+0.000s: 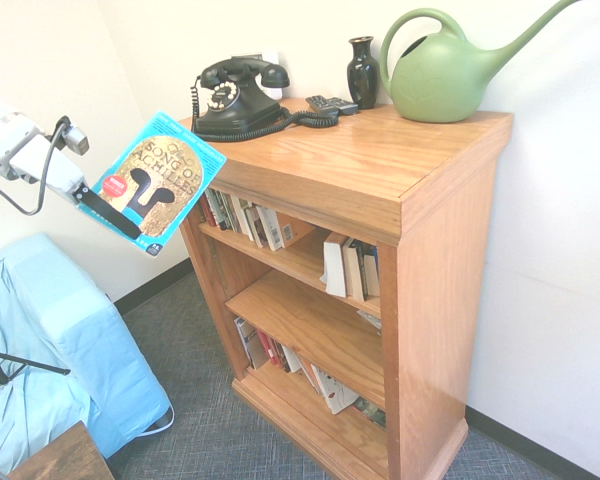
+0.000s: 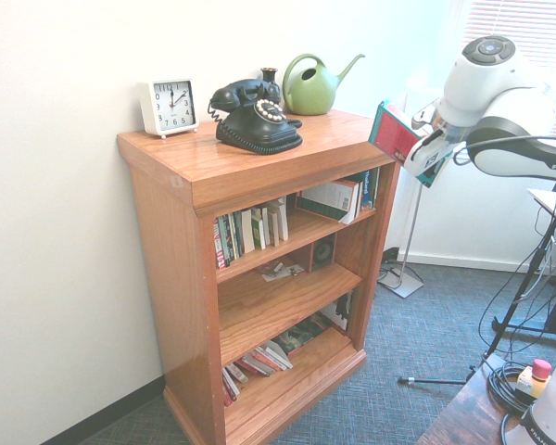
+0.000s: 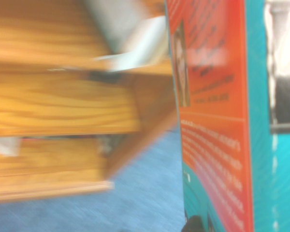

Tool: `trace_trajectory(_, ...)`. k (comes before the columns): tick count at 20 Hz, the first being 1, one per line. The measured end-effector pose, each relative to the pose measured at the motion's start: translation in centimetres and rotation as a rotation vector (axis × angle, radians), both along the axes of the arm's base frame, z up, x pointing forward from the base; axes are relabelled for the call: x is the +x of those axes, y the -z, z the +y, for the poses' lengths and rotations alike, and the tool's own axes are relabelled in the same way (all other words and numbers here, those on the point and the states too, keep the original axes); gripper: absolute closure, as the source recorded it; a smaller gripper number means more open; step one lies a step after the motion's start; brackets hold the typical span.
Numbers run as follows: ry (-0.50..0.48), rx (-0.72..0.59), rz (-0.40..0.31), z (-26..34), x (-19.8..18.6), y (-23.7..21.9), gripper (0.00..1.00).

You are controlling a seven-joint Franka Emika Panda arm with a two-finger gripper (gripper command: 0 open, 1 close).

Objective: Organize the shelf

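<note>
My jaws [image 1: 120, 212] clamp 1 book [image 1: 158, 185] by its edge; swinging in tilted, it could clip the shelf [image 1: 310, 190] and twist loose.

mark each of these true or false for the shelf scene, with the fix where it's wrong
1. The tool grips a book. True.
2. The watering can is on the middle shelf. False: it stands on top of the bookcase.
3. The clock is white with a square frame. True.
4. The phone is green. False: it is black.
5. The bottom shelf holds books, some of them leaning. True.
6. The held book already stands among the books on the upper shelf. False: it is in the air, beside the bookcase.
</note>
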State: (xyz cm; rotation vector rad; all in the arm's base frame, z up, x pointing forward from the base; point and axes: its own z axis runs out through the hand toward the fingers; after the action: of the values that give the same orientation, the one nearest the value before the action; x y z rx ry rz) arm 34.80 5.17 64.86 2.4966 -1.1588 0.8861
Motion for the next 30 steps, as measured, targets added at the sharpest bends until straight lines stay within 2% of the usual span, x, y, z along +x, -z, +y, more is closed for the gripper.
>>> trace_trajectory(5,-0.031,0.08,0.005,-0.4,-1.9,6.4,1.0)
trace_trajectory(14,-0.111,0.195,0.018,-2.3,-0.5,13.0,1.0)
trace_trajectory(21,-0.181,0.321,-0.031,-3.2,3.2,16.4,1.0)
trace_trajectory(30,-0.282,0.343,-0.121,-4.5,6.2,19.7,1.0)
